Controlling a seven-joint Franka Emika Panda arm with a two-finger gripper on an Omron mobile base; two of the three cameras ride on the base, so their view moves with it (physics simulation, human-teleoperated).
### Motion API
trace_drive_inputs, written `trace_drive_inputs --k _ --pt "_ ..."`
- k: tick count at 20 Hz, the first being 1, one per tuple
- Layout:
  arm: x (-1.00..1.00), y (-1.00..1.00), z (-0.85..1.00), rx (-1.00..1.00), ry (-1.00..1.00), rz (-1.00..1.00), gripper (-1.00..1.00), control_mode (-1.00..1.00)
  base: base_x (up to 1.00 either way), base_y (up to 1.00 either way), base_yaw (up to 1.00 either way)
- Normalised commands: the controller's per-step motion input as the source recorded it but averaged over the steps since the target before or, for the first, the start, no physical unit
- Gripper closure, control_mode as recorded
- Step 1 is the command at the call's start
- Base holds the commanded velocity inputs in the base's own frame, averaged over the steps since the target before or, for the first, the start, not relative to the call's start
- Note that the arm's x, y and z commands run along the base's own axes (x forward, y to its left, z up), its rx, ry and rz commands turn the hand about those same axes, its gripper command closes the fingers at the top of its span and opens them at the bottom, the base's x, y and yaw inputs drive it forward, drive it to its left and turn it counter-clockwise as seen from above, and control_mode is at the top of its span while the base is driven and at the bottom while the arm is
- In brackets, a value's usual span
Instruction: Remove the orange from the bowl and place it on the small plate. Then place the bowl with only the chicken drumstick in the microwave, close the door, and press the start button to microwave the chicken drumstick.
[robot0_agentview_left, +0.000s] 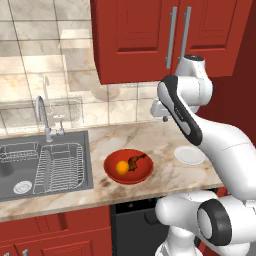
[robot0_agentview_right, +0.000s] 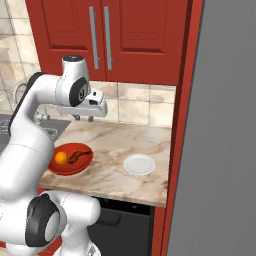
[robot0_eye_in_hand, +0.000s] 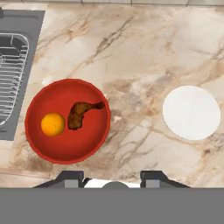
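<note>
We find the bowl (robot0_eye_in_hand: 67, 120) nearest the front edge of the marble bench (robot0_eye_in_hand: 140, 52), holding the orange (robot0_eye_in_hand: 53, 124) and beside it the chicken drumstick (robot0_eye_in_hand: 81, 113). The small plate (robot0_eye_in_hand: 191, 112) lies bare, well apart to the bowl's right. The claw (robot0_eye_in_hand: 113, 178) hangs high above the bench, fingers parted with nothing between them. Beyond the bowl's far left sits the sink (robot0_agentview_left: 30, 167) with its rack

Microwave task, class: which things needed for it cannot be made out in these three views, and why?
- Microwave, its door and start button: outside all three frames.
- Sink: cut by the hand view's left edge.
</note>
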Motion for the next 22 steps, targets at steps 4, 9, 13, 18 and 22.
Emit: trace_drive_inputs --k 4,9,13,18,22 --pt "-0.24 0.05 -0.1 0.0 -0.03 0.0 -1.0 -1.0 0.0 0.0 0.0" --pt "-0.52 0.81 -0.49 -0.04 0.04 0.0 -1.0 -1.0 0.0 0.0 0.0" --pt "-0.16 1.0 -0.77 -0.09 0.12 0.0 -1.0 -1.0 0.0 0.0 0.0" --pt "0.08 0.2 -0.56 -0.01 0.12 0.0 -1.0 -1.0 0.0 0.0 0.0" --pt "-0.01 0.29 -0.6 -0.02 0.0 0.0 -1.0 -1.0 0.0 0.0 0.0"
